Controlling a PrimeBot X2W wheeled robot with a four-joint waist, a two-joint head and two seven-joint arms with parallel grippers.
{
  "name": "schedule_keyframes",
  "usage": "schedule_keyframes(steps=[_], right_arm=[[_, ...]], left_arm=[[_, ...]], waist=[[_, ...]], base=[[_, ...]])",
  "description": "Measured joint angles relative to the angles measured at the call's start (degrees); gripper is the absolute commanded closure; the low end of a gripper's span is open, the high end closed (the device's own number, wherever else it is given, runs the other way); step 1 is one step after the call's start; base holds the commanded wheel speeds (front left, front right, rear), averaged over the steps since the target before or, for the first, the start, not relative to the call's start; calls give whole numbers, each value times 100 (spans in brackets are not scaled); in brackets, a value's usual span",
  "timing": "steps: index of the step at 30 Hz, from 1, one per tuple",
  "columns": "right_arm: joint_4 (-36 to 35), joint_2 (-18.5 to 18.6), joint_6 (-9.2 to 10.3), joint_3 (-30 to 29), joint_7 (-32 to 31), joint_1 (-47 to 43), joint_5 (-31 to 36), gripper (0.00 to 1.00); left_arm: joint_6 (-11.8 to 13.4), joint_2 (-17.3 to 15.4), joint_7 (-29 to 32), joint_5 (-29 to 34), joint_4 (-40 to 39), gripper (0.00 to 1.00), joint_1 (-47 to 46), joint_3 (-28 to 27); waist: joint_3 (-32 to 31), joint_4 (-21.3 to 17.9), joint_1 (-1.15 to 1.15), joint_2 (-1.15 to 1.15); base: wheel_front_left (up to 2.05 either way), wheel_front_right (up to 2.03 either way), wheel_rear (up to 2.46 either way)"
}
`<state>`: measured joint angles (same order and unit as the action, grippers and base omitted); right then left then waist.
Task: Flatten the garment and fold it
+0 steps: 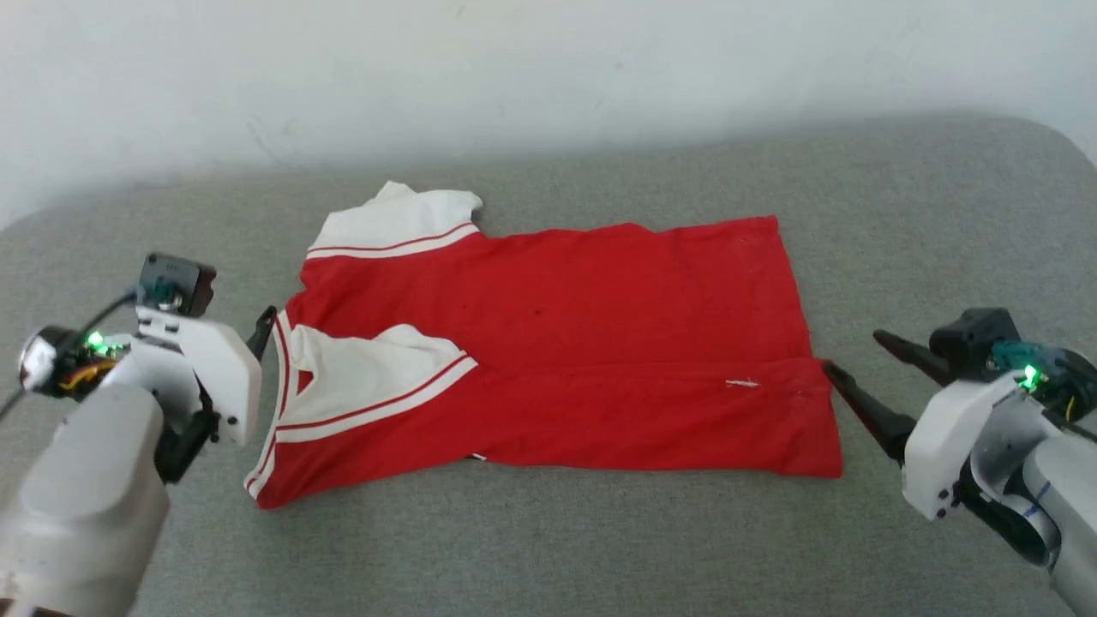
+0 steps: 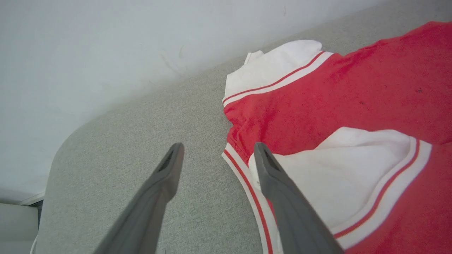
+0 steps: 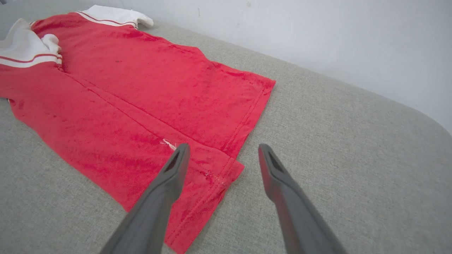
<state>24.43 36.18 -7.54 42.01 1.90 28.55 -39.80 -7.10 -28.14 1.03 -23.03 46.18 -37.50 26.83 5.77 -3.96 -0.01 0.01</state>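
I see the garment (image 1: 557, 343) as solid red, with two white sleeves (image 1: 368, 364) at the end beside my left tool (image 2: 219, 146), each edged by a white band carrying a thin red stripe, and a small white thread mark (image 1: 741, 383) on the red nearer my right tool (image 3: 223, 146). Both tools have dark grey fingers (image 2: 282, 197) on white wrist housings (image 1: 214, 368), each with a green light (image 1: 94, 341). Under them the counter (image 1: 548, 548) is a plain, finely woven light grey, and the wall (image 1: 548, 68) beyond is flat white.
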Motion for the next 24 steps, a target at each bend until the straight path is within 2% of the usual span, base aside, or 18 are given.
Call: schedule_keyframes(steps=[9,13,16,24], right_arm=[[-425,43,0,-190,-392,-304,52,0],[-583,-3,0,-258,-491,-294,100,0],[-670,-47,0,-271,-535,-275,137,0],[-706,-153,0,-297,-548,-136,197,0]], left_arm=[[0,-1040,3039,-1915,-1564,0,-260,1550],[0,-1270,4055,-2563,-1779,0,-296,1887],[0,-1356,4524,-2697,-1734,0,-308,2121],[0,-1288,4660,-2776,-1332,0,-304,2497]], waist=[[-29,59,0,0],[60,3,0,0],[139,-71,0,0],[304,-317,1,0]], base=[[0,0,0],[0,0,0],[0,0,0],[0,0,0]])
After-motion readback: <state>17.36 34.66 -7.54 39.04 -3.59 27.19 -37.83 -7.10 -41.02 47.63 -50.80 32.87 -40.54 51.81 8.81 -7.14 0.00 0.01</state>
